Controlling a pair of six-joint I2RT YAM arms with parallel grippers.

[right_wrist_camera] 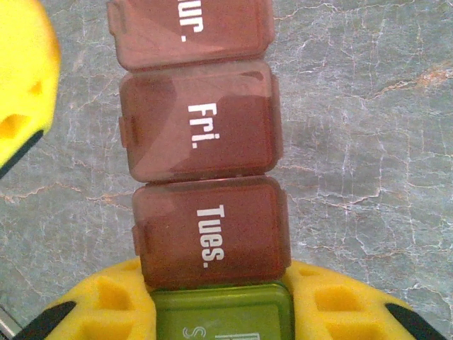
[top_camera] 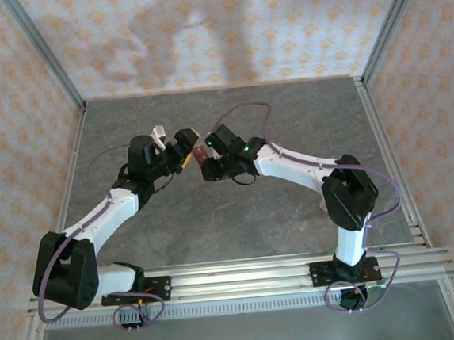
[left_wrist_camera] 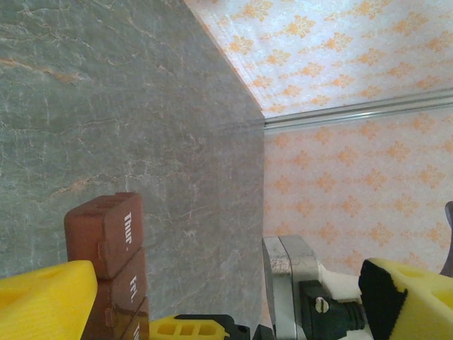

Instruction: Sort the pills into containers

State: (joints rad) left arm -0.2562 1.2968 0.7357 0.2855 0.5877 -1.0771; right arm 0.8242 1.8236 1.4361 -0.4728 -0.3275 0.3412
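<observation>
The containers [right_wrist_camera: 197, 120] are a strip of joined reddish-brown boxes marked Thur., Fri. and Tues., with a green end box [right_wrist_camera: 221, 312]. My right gripper [right_wrist_camera: 221, 315] is shut on that green end, a yellow finger on each side, and holds the strip above the grey table. In the left wrist view the strip [left_wrist_camera: 107, 234] lies just beside the left yellow finger [left_wrist_camera: 42, 301]. My left gripper [left_wrist_camera: 226, 304] stands open with nothing between its fingers. In the top view the two grippers meet at mid-table, left gripper [top_camera: 183, 146] and right gripper [top_camera: 209, 169]. The pills are out of view.
The grey marble-look table [top_camera: 239, 217] is ringed by patterned walls [top_camera: 222, 27] and an aluminium frame [top_camera: 384, 148]. A yellow slotted finger [left_wrist_camera: 187, 327] and a grey metal part [left_wrist_camera: 283, 280] of the right arm show beyond my left fingers.
</observation>
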